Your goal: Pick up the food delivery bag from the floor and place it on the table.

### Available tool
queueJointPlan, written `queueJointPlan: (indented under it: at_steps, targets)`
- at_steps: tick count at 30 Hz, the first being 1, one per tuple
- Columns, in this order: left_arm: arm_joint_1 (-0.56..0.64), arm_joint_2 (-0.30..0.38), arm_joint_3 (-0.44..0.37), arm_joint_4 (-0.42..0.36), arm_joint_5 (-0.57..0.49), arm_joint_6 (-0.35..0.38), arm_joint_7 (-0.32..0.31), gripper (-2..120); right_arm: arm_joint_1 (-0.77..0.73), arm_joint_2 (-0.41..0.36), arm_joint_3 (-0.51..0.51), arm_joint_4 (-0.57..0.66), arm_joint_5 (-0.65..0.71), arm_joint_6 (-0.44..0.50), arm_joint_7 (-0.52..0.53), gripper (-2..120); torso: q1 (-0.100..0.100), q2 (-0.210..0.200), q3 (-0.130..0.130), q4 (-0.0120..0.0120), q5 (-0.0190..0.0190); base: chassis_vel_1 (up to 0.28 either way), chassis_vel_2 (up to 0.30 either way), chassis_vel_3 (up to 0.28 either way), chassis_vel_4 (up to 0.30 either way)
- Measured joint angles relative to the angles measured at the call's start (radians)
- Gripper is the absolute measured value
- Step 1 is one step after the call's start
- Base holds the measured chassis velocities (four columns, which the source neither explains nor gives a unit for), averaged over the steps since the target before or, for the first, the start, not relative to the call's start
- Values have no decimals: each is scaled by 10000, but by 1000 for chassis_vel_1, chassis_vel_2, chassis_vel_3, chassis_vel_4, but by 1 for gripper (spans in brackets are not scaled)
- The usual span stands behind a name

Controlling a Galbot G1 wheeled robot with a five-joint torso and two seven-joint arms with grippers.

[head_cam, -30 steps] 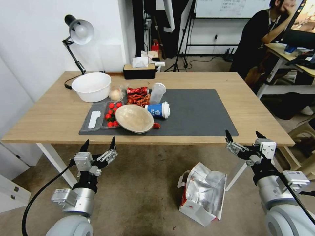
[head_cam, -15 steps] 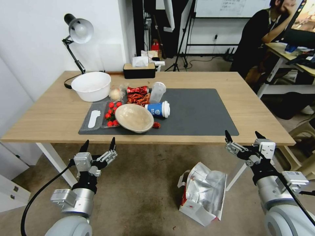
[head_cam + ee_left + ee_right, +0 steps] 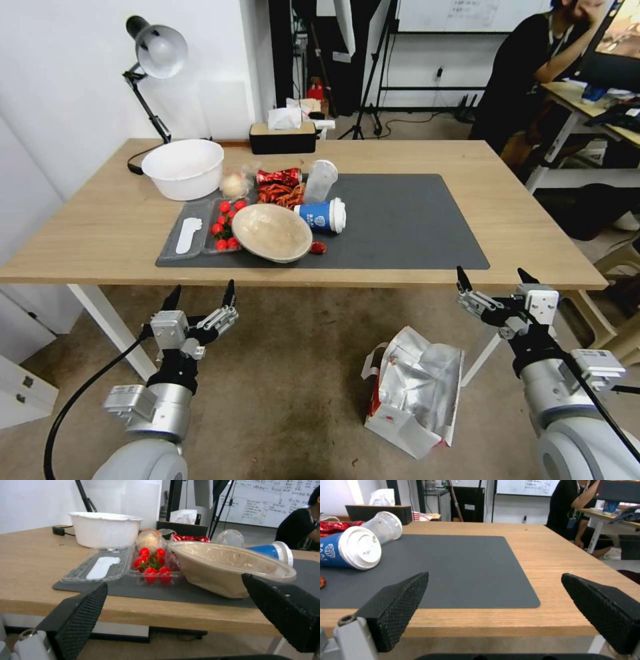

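Bag status: food delivery bag is seen on the floor, mouth up with foil lining exposed, in front of the worktop near its right leg. Right hand is held above and beside it, fingers spread apart, nothing gripped. Left hand is held at the front edge, fingers also apart and empty. Grey mat on the worktop is cluttered on its left half with a bowl and a tipped blue cup.

The bag lies on the floor at 5 o'clock, below the table. Both grippers, left and right, hover with fingers spread apart.
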Motion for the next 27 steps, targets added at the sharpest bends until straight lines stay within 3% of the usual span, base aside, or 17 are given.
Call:
queueJointPlan:
  at_steps: [7, 11, 27]
  targets:
    - [-3, 7, -3, 30, 8, -28, 4, 100, -37, -2, -53, -33, -28, 160, -12, 100, -145, -343, -198, 1, 0, 0, 0, 0, 0]
    - [-10, 9, -5, 47, 12, -55, 11, 100, -162, 7, -129, -197, -28, 867, -121, 100, -265, -612, -348, 0, 0, 0, 0, 0, 0]
    - [-7, 8, -16, 56, 26, -77, 30, 100, -317, -33, -209, -483, -66, 2113, -397, 100, -594, -1379, -785, 0, 0, 0, 0, 0, 0]
